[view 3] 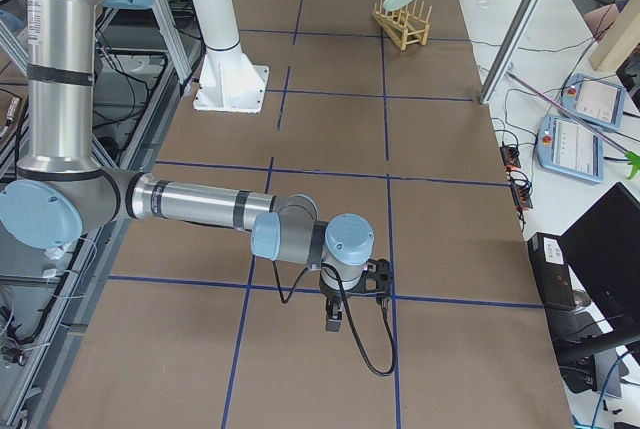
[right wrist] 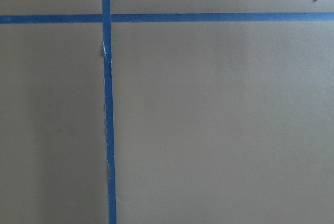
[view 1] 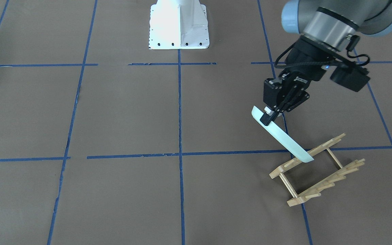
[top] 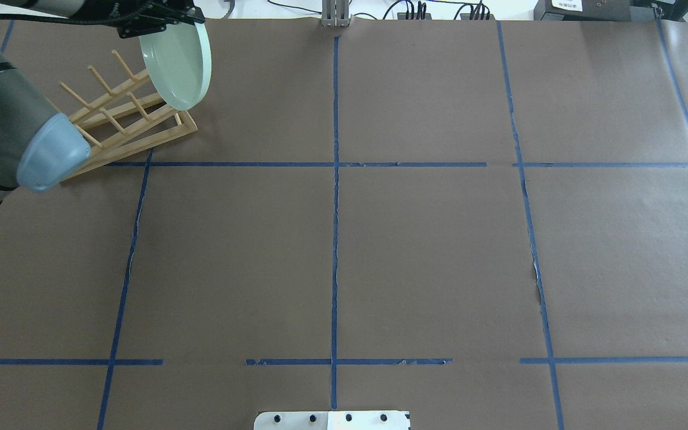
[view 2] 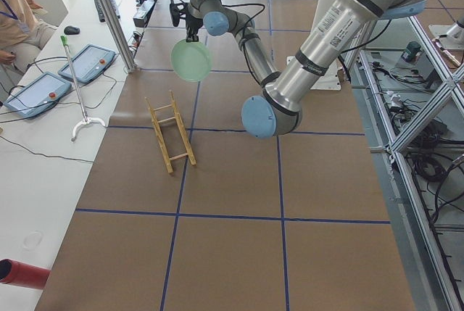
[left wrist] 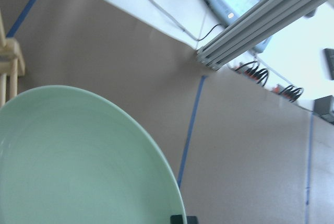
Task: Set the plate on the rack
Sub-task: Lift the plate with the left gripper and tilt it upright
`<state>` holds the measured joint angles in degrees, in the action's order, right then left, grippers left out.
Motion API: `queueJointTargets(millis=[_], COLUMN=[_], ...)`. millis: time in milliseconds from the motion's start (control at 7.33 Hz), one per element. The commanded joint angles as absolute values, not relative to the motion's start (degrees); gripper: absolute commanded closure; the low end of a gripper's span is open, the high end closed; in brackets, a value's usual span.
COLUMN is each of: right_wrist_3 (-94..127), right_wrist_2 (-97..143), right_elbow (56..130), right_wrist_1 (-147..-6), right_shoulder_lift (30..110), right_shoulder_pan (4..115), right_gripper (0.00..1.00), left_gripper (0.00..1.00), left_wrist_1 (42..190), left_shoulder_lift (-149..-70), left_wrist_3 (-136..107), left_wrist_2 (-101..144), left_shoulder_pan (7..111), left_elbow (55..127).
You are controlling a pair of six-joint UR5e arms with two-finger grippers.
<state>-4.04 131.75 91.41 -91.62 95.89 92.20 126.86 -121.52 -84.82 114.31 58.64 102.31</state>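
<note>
The left arm (view 1: 332, 23) is reaching in over the far-left part of the worktop (top: 415, 251), and the left jaws are clamping the plate (view 1: 282, 136) by its rim. The grip is sitting at the plate's uppermost edge, one finger on each face, so nearly all of the plate is hanging below and away from the jaws.

The plate is standing steeply tilted, nearly on edge in the front-facing view. Its long line is running from the gripped top edge down toward the rack (view 1: 318, 170). The hollow face is turning toward the robot's side and slightly upward, as the overhead and wrist views are showing. The lower edge is hanging over the rack's rail on the robot's side. I cannot tell whether it is touching the wood.

The rack is lying on the worktop at a slant to the blue tape lines (top: 335, 239), with its pegs pointing up.

The right arm (view 3: 200, 206) is stretching low across the worktop well apart from the rack. I cannot tell whether the right jaws are apart or together.
</note>
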Motion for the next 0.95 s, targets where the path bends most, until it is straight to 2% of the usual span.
queueJointTargets(millis=[0,409,818], right_wrist_3=[-4.0,-4.0,-4.0], right_wrist_2=[131.7,131.7,131.7], right_elbow=[91.4,91.4,91.4], right_wrist_1=[-91.6,-91.7,-91.7], right_shoulder_lift=[95.9,95.9,95.9], right_shoulder_pan=[92.2,92.2,92.2], right_gripper=[0.0,0.0,0.0], left_gripper=[1.0,1.0,1.0], left_wrist_1=[151.1,176.8,182.9], left_shoulder_lift=[-118.0,-117.9,-117.9], left_wrist_3=[-85.8,-92.6,-94.7], left_wrist_2=[119.3,121.9,121.9], left_shoulder_pan=[64.4,66.2,68.4], left_elbow=[93.6,79.9,76.0])
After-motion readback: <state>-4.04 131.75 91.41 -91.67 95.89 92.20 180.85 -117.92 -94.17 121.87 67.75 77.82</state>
